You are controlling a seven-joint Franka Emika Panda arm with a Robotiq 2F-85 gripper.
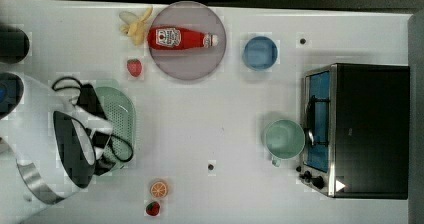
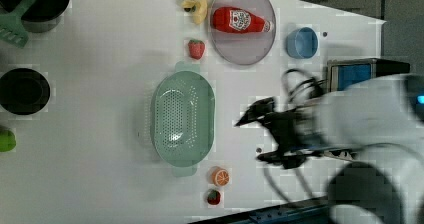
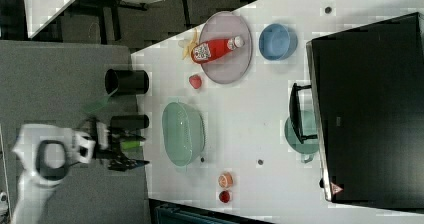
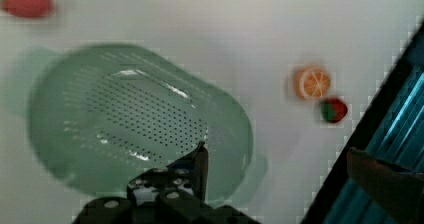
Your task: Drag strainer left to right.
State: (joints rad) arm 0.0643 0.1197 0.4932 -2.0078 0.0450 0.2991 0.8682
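Strainer [image 2: 183, 116] between strawberry [image 2: 196, 48] and orange slice [image 2: 220, 176].

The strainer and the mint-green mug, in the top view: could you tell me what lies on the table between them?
Nothing: in the top view, the stretch of white table between the strainer and the mug is bare.
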